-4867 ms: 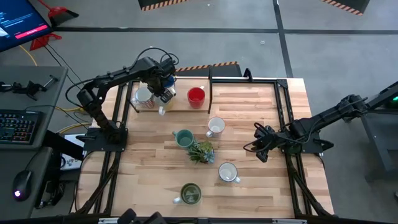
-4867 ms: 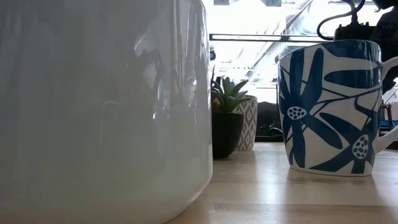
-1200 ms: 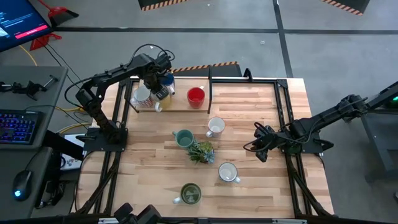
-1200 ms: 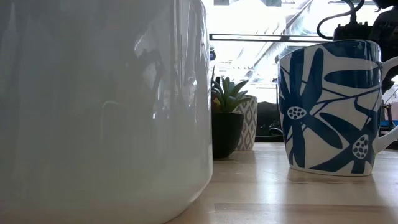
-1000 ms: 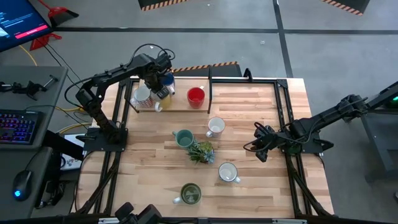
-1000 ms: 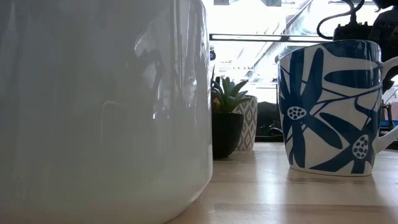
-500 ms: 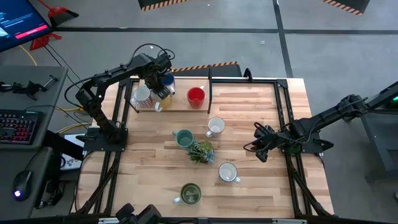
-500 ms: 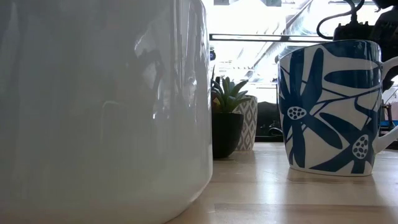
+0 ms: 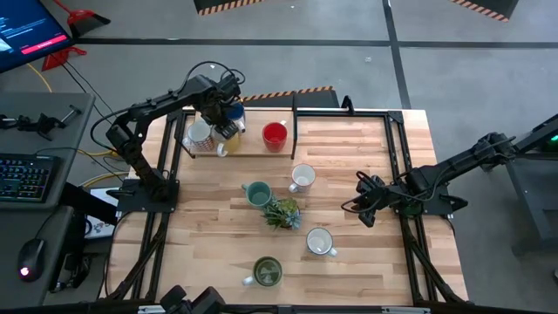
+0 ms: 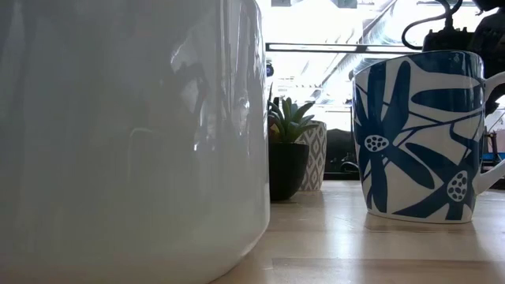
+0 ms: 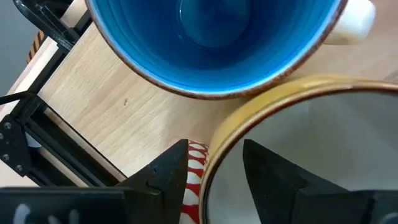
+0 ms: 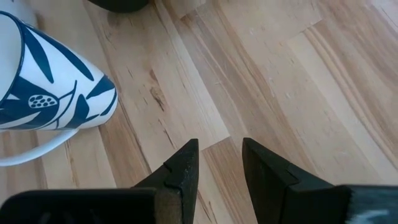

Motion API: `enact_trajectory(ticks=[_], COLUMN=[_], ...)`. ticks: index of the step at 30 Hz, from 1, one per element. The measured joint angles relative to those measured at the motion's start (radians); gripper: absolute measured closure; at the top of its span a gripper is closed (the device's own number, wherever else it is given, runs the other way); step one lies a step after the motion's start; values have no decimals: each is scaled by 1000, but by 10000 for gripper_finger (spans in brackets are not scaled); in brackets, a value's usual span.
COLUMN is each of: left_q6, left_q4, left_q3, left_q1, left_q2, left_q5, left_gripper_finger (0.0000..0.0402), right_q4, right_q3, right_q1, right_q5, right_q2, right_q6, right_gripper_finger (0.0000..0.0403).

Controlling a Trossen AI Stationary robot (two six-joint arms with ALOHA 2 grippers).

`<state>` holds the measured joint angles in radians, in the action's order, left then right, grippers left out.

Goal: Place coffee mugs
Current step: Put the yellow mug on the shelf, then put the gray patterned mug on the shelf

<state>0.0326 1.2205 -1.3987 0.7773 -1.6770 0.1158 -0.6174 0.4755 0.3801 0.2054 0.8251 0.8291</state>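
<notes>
In the left wrist view my left gripper (image 11: 214, 149) stands open astride the rim of a yellow-rimmed mug (image 11: 311, 143). One finger is inside it and one outside, with a gap on each side. This mug stands next to a blue mug (image 11: 211, 37) on the wooden shelf (image 9: 248, 150) at the table's far left. A white mug (image 9: 200, 133) and a red mug (image 9: 275, 133) stand there too. On the table are a white mug (image 9: 302, 177), a teal one (image 9: 257, 194), a blue-flowered one (image 9: 320, 242) and an olive one (image 9: 266, 271). My right gripper (image 9: 366, 207) hovers open over bare wood at the right.
A small spiky green plant (image 9: 282, 212) stands mid-table between the teal and blue-flowered mugs. A black frame (image 9: 296, 118) rises beside the red mug at the shelf's right end. Bare wood (image 9: 349, 148) lies at the table's far right.
</notes>
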Motion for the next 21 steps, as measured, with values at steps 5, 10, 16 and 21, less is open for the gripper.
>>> enact_trajectory(ticks=[5, 10, 16, 21], left_q6=[0, -3, 0, 24], left_q4=[21, 96, 255, 342], left_q3=[-30, -136, -291, -389], left_q1=[0, 0, 0, -12], left_q2=[18, 23, 23, 35], left_q5=[0, 0, -3, -83], left_gripper_finger=[257, 257, 257, 257], right_q4=[0, 0, 0, -2], right_q3=[0, 0, 0, 0], right_q1=[0, 0, 0, 0], right_q5=[1, 1, 1, 1], right_q2=[0, 0, 0, 0], right_q6=[0, 0, 0, -9], right_gripper_finger=[299, 299, 299, 299])
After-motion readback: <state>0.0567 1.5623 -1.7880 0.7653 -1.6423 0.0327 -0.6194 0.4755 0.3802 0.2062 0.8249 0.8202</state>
